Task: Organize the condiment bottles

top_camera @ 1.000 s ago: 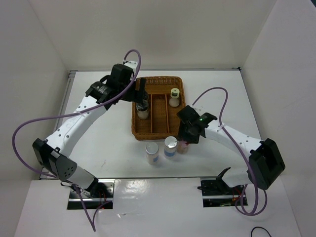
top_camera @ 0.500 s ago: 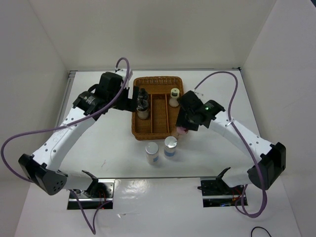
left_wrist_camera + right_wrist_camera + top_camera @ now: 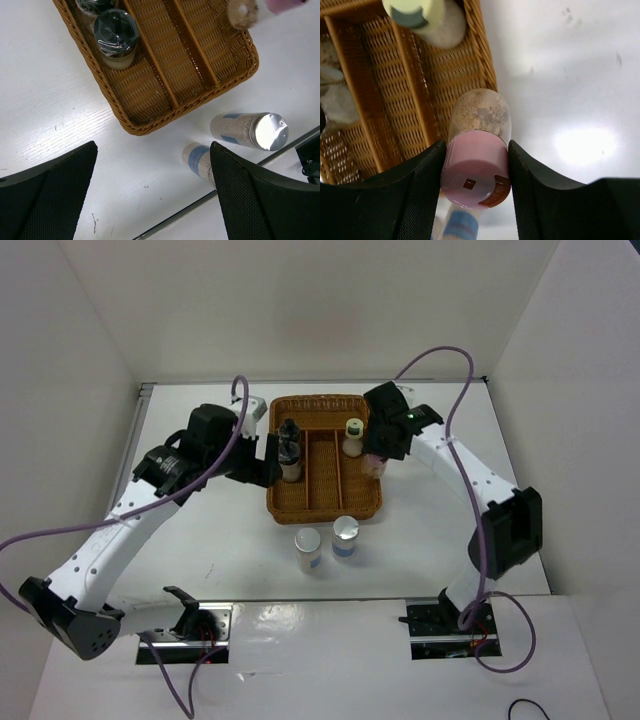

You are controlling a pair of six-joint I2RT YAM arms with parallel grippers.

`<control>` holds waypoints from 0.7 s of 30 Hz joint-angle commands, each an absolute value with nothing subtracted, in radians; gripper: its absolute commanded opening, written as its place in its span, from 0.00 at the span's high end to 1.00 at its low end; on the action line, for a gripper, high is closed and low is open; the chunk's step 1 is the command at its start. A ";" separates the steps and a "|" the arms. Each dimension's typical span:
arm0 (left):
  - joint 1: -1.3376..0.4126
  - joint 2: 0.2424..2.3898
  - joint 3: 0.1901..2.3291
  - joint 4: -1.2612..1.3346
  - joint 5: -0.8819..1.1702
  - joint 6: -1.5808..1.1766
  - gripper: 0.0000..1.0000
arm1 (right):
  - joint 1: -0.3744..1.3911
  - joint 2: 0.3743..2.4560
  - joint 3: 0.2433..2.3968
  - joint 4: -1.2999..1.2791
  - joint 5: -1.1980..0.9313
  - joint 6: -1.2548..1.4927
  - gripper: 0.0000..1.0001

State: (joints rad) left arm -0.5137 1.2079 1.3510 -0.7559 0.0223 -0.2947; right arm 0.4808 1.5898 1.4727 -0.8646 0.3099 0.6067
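Note:
The brown wicker tray (image 3: 325, 502) holds two black-lid jars (image 3: 290, 435) (image 3: 291, 465) in its left compartment and a pale yellow-green-lid jar (image 3: 353, 434) in its right one. My right gripper (image 3: 379, 452) is shut on the pink-lid jar (image 3: 477, 150) and holds it in the air over the tray's right edge. My left gripper (image 3: 271, 460) is open and empty, just left of the tray, beside the black-lid jars (image 3: 116, 36). The white-lid jar (image 3: 308, 546) and the silver-lid jar with blue label (image 3: 345, 534) stand on the table in front of the tray.
The tray's middle compartment (image 3: 322, 465) holds nothing. White walls close the table at the left, back and right. A metal strip (image 3: 210, 200) runs along the near table edge, close to the two front jars.
My right gripper has carried the pink-lid jar from the table in front of the tray up to the tray's right edge. My left gripper has moved a little toward the near table edge, still beside the black-lid jars.

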 commanded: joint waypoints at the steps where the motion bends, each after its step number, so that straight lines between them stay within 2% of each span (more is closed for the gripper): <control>1: -0.511 1.146 1.333 -0.707 0.064 -0.318 0.01 | 0.479 1.669 1.583 -0.729 0.325 0.523 0.75; 11: -0.511 1.109 1.284 -0.707 0.092 -0.327 0.01 | 0.479 1.822 1.667 -0.660 0.316 0.480 0.75; 18: -0.511 1.091 1.252 -0.689 0.198 -0.304 0.01 | 0.479 1.905 1.667 -0.641 0.296 0.471 0.75; 21: -0.520 1.091 1.239 -0.689 0.233 -0.267 0.01 | 0.479 1.928 1.657 -0.641 0.296 0.471 0.68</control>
State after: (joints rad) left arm -0.5140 1.1088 1.2514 -0.7254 0.1593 -0.3073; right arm 0.4751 1.9152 1.6382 -0.6937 0.2905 0.4812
